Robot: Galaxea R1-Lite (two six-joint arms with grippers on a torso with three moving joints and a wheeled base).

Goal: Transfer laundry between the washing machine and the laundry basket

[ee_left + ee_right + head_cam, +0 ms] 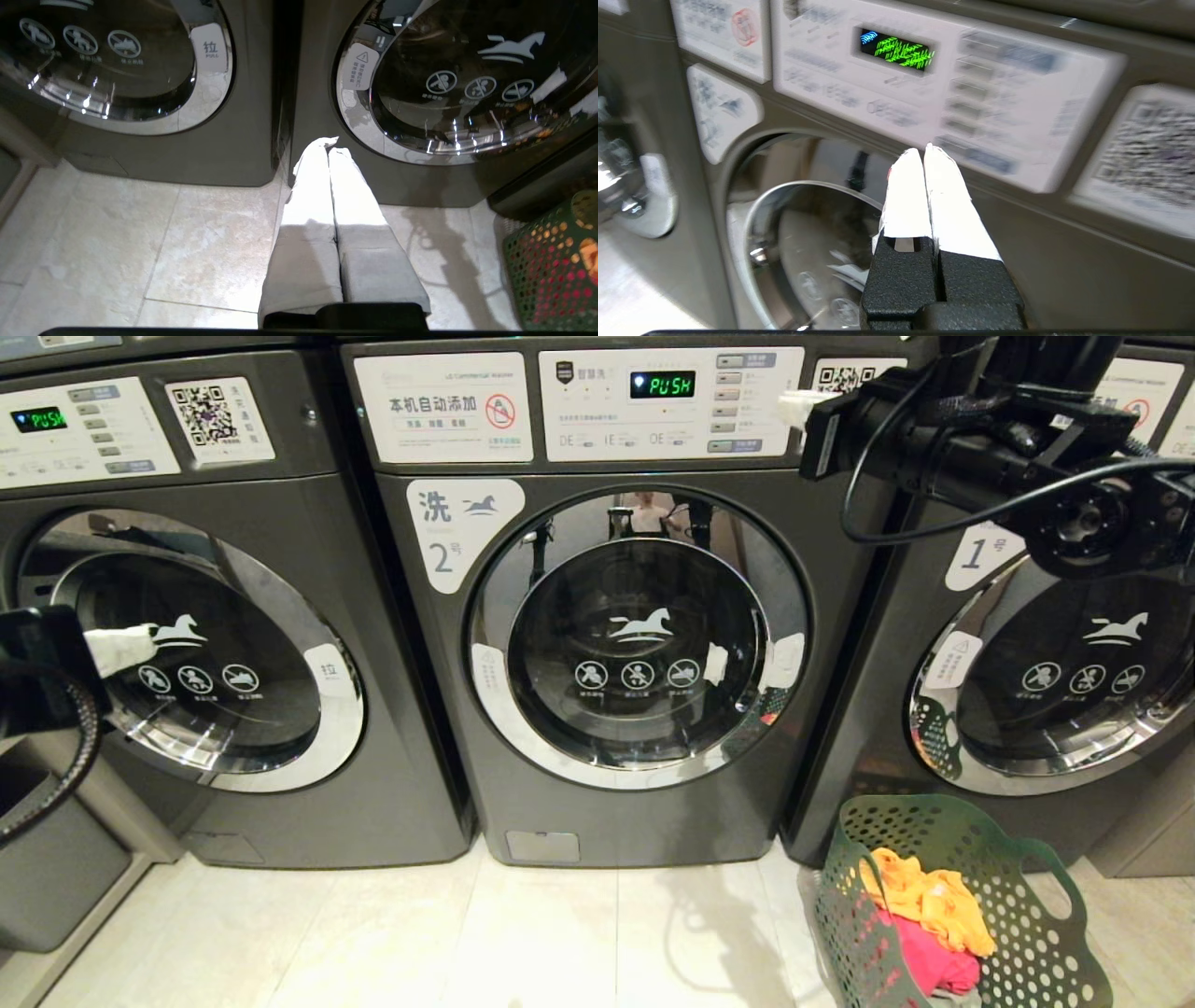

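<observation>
The right gripper (pixel 923 151) is pressed fully closed on nothing, its white-taped tips raised before the control panel (pixel 670 403) of the washing machine (pixel 625 653) labelled 2, whose round chrome-rimmed door (pixel 639 639) is closed. The left gripper (pixel 328 144), also fully closed and empty, hangs low over the pale tiled floor (pixel 448 933), pointing at the seam between that washer and the unnumbered machine (pixel 215 625) on its left. The green perforated laundry basket (pixel 1046 952) stands on the floor at lower right near the foot of machine 1 (pixel 1055 681), holding the orange-yellow garment (pixel 929 896) and pink-red garment (pixel 924 957); bare tile lies in front of washer 2.
</observation>
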